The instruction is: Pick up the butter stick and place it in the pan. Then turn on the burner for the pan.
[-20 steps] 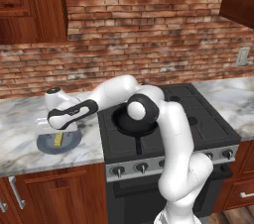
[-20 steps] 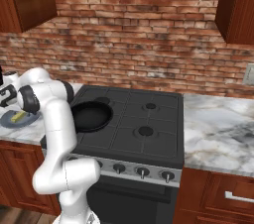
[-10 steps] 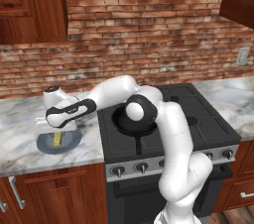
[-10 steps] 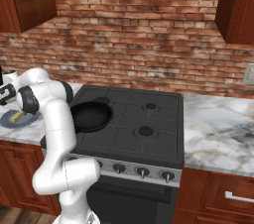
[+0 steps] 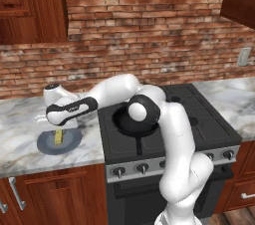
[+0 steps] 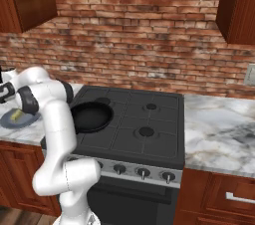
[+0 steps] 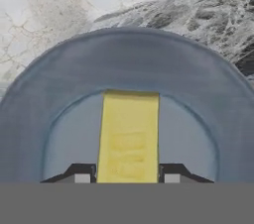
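Note:
The pale-yellow butter stick (image 7: 129,134) lies on a flat grey-blue plate (image 7: 129,54) on the marble counter left of the stove. My gripper (image 7: 128,176) points straight down over the plate, and its dark fingertips (image 7: 82,174) press against both long sides of the stick, shut on it. From the left base view the butter stick (image 5: 59,137) shows under my hand, on the plate (image 5: 46,144). The black pan (image 5: 121,123) sits on the front left burner, partly behind my elbow. The right base view shows the pan (image 6: 92,117) and the butter stick (image 6: 17,115) far left.
The black stove (image 6: 144,129) has a row of knobs (image 6: 143,172) along its front. A brick wall stands behind it, and the marble counter (image 6: 219,129) continues to its right. A wooden upper cabinet (image 5: 30,5) hangs above the plate.
The jaws have closed on the butter stick, from wide open a second ago. The arm and the plate have hardly moved.

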You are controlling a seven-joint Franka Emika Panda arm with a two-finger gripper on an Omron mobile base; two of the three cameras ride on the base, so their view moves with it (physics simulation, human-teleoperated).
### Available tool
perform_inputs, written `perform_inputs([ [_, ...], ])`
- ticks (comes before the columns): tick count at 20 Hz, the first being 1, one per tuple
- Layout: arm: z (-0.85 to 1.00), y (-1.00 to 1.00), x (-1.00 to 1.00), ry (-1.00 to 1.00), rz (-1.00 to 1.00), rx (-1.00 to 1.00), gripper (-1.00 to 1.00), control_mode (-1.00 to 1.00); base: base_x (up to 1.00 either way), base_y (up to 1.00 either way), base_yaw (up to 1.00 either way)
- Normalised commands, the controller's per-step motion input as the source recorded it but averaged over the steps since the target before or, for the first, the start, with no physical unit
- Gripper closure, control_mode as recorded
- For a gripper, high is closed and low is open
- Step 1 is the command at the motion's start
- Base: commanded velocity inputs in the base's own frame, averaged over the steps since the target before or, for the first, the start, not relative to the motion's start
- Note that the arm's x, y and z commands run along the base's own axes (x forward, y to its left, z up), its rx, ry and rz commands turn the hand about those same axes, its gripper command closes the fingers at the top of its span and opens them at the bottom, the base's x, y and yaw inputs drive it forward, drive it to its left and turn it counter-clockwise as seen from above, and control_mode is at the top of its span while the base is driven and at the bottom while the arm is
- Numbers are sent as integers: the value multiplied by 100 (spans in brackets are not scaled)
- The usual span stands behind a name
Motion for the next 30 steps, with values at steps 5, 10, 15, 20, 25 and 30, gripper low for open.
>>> perform_inputs([
  [5, 67, -24, -11, 0, 0, 0, 100, -100, 0, 0, 0],
  [10, 65, -65, -33, 0, 0, 0, 100, -100, 0, 0, 0],
  [15, 55, -94, -41, 0, 0, 1, 100, -100, 0, 0, 0],
  [20, 42, -100, -41, 0, -4, 2, 100, -100, 0, 0, 0],
  [25, 44, -100, -33, 0, -3, 4, 100, -100, 0, 0, 0],
  [30, 33, -100, -26, 1, 0, 10, 100, -100, 0, 0, 0],
])
